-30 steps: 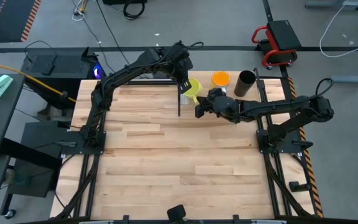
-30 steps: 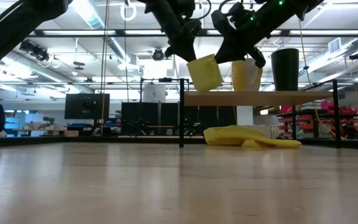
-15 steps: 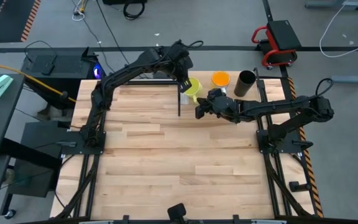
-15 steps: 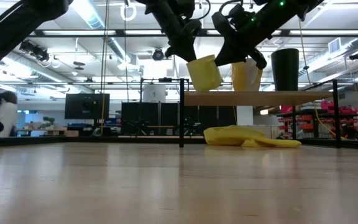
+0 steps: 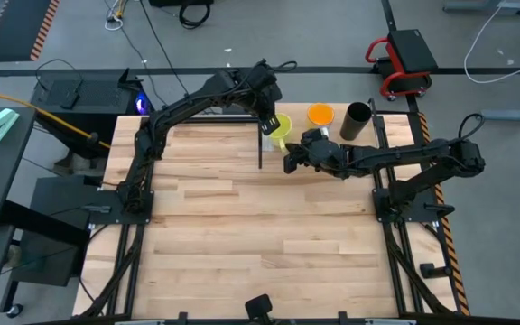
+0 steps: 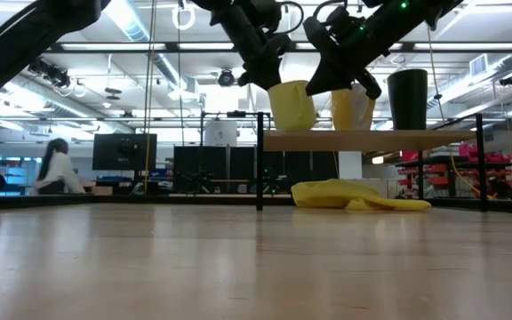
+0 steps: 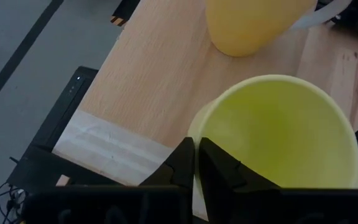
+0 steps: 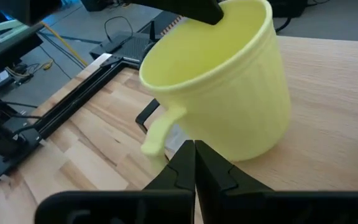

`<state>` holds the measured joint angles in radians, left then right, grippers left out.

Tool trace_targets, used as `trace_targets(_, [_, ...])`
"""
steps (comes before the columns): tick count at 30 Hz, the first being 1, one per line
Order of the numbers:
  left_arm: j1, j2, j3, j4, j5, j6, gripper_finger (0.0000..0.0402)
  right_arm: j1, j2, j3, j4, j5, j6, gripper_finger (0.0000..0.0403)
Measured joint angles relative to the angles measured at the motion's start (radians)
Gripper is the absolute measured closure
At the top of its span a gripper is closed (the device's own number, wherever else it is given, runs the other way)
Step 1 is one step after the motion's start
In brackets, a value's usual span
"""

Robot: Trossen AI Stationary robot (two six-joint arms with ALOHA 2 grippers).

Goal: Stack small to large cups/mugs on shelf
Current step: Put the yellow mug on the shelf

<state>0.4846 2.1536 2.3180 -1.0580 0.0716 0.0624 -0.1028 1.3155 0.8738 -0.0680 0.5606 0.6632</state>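
Left gripper [image 5: 270,124]: closed on the rim of the yellow mug [image 5: 281,129], one finger [image 7: 182,163] outside the wall and the other inside, as the left wrist view shows. The arm reaches from the table's left side across to the shelf's left end, wrist bent down over the mug.

Yellow mug [image 6: 292,106]: at the left end of the shelf [image 6: 372,140]. In the low view its base sits at the board's surface; whether it bears on the board cannot be told. Interior empty in the left wrist view [image 7: 278,134]. Handle [image 8: 160,132] sticks out sideways in the right wrist view.

Right gripper [image 5: 290,161]: fingers [image 8: 182,163] pressed together with nothing between them, just beside the yellow mug's lower wall [image 8: 229,106]. The arm stretches from the table's right side towards the shelf, forearm nearly level.

Orange cup [image 5: 320,115]: upright on the shelf, near the yellow mug; pale-sided in the low view [image 6: 352,108]. Inside looks orange from above.

Black cup [image 5: 357,121]: tall, upright on the shelf towards its right end [image 6: 407,99], apart from the orange cup.

Yellow floppy thing [image 6: 358,196]: lying on the table [image 5: 260,235] under the shelf.

Person [image 6: 56,169]: seated in the room far behind the table.
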Motion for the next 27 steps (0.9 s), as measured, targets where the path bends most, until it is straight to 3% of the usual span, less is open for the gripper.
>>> trace_targets(13, [0.000, 0.001, 0.000, 0.012, -0.001, -0.006, 0.0336, 0.000, 0.000, 0.000, -0.007, 0.004, 0.000, 0.0395])
trace_targets(27, [0.012, -0.001, 0.012, 0.011, -0.024, -0.007, 0.0326, 0.000, 0.000, 0.000, -0.011, 0.008, -0.001, 0.0395])
